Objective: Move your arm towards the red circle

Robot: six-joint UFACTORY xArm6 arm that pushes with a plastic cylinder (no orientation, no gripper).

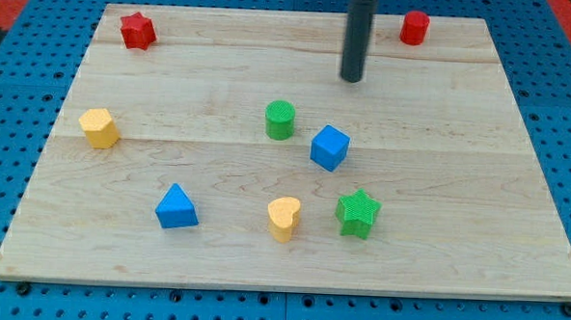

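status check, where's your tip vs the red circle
My tip near the view's top, centre. Red circle up and to the view's right of it, not touching. Nothing between them.

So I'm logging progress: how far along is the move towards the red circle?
Done: my tip is already in the board's upper half. In hand: it sits to the view's left of and below the red circle, apart from it. Left: closing that gap up and rightward.
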